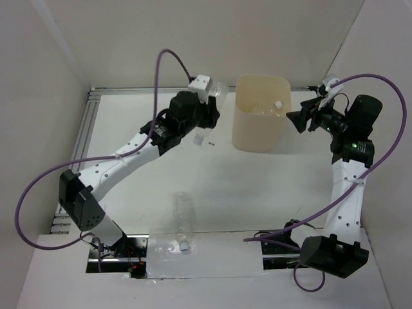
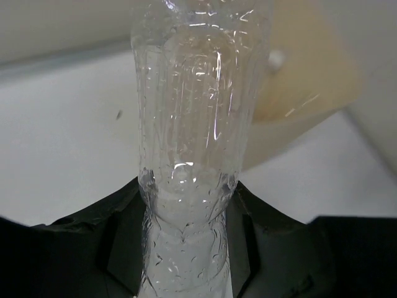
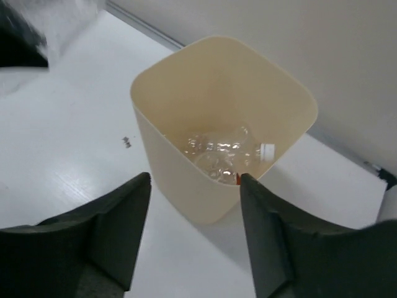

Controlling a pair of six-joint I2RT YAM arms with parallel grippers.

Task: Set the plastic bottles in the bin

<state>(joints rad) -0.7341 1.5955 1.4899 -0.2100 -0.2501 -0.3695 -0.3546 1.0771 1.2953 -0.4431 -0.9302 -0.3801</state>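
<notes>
Well, my left gripper (image 2: 189, 205) is clamped on a clear bottle (image 2: 195, 105). Its two dark fingers (image 2: 121, 248) press into the bottle's narrow waist from either side, and the plastic is pinched in where they meet it. In the wrist view the bottle rises straight out of the grip, its wall speckled with fine droplets. Its far end runs out of the picture, so I cannot see a cap from there. From above, that hand sits just left of the bin (image 1: 257, 136). The held bottle pokes toward the far left corner of the rim, near it but not over the opening.

My right gripper (image 3: 192, 239) is wide apart and holds nothing. Both of its fingers (image 3: 115, 233) hang in the air, touching neither the bin nor the table (image 3: 74, 155). It sits to the right of the bin, a little apart from it, and looks down into the opening.

At the bottom of the bin lies crumpled clear plastic, with one white cap (image 3: 267, 150) showing toward the right wall and a small spot of red beside the near wall. How many bottles make up that heap I cannot tell.

One more loose bottle (image 1: 182, 220) lies on its side on the table, well apart from the bin. It is near my edge, between my two bases and closer to the left one. Neither hand touches it.
</notes>
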